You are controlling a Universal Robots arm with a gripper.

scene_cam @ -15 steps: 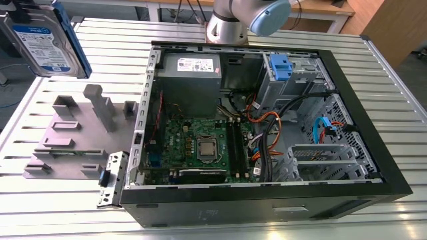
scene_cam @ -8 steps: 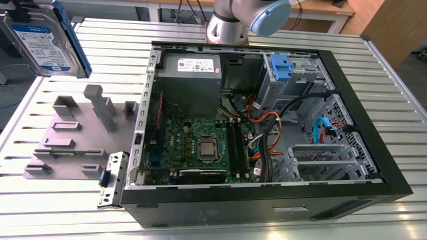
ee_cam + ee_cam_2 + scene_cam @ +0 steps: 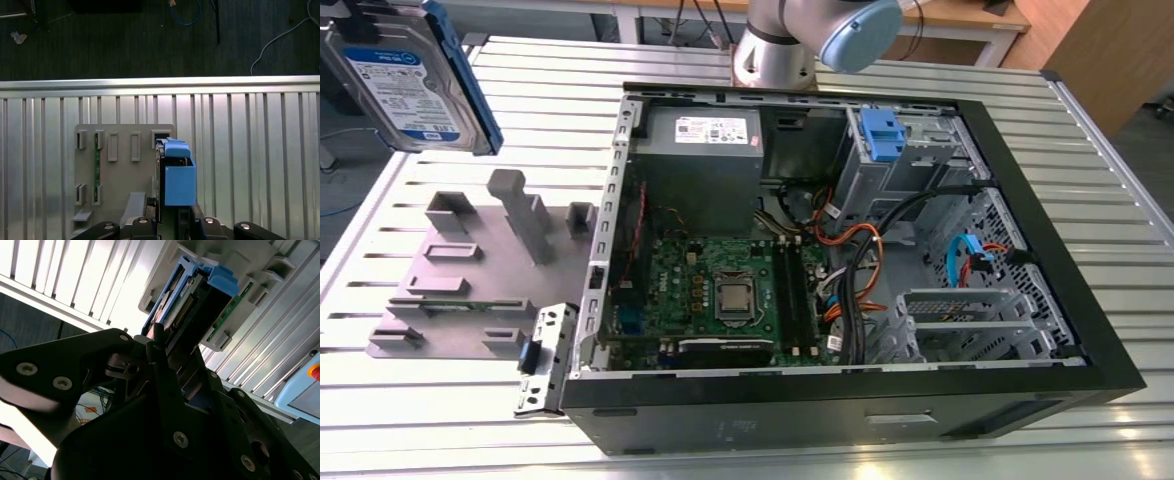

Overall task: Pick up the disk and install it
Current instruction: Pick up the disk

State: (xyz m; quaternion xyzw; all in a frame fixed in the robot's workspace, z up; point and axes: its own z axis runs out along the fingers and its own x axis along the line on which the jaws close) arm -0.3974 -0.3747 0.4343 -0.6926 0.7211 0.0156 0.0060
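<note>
The disk (image 3: 403,80), a silver hard drive with a blue-and-white label and a blue bracket along its edges, hangs in the air at the exterior view's upper left, above the grey holder plate (image 3: 467,270). In the first wrist view the disk (image 3: 177,175) shows edge-on, standing out from my gripper (image 3: 172,219) over the holder plate (image 3: 125,150). In the second wrist view the black fingers (image 3: 157,360) clamp the disk (image 3: 200,295) from both sides. The gripper is shut on the disk.
An open computer case (image 3: 1067,250) lies on the slatted metal table (image 3: 1121,190), at the exterior view's right of the holder. Inside are a grey power supply box (image 3: 700,150), a motherboard (image 3: 720,290), cables, a drive bay with a blue latch (image 3: 878,135) and a metal cage (image 3: 961,320).
</note>
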